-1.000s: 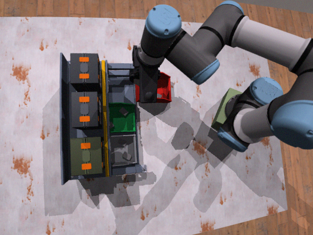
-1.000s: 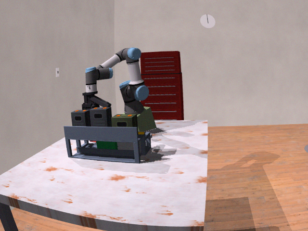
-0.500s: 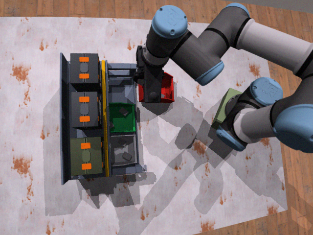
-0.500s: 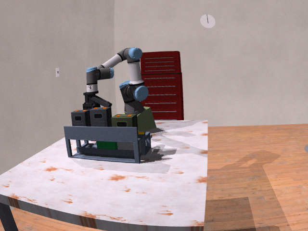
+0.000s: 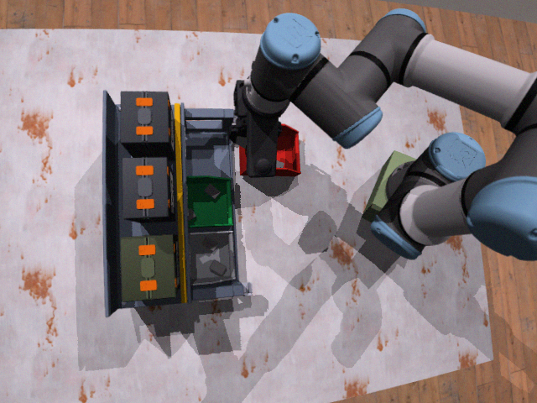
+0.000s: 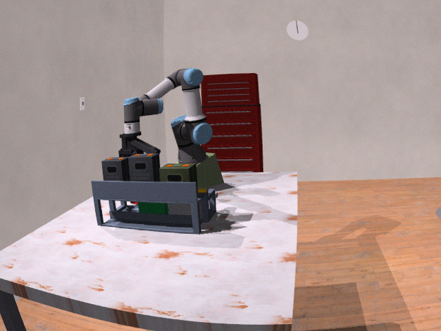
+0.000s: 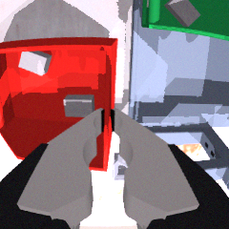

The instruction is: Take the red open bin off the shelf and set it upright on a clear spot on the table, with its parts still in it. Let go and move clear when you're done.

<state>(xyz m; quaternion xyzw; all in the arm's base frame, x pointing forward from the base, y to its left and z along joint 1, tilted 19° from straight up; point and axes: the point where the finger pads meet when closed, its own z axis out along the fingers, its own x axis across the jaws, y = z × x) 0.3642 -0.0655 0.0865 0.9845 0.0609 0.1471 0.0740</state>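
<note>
The red open bin (image 5: 286, 151) hangs just off the shelf's front edge, over the table, and looks upright. In the wrist view the red bin (image 7: 57, 91) shows two grey parts (image 7: 34, 62) inside. My gripper (image 7: 108, 111) is shut on the bin's thin side wall nearest the shelf. In the overhead view the gripper (image 5: 256, 147) covers the bin's left half. The shelf (image 5: 173, 199) stands to the left; its slot behind the bin is empty. In the side view the arm (image 6: 131, 138) reaches down behind the shelf (image 6: 149, 203) and the bin is hidden.
A green bin (image 5: 210, 201) and a grey bin (image 5: 212, 259) with parts sit in the shelf's lower row. Two dark boxes (image 5: 144, 117) and an olive box (image 5: 147, 266) sit on top. The robot's olive base (image 5: 383, 184) stands to the right.
</note>
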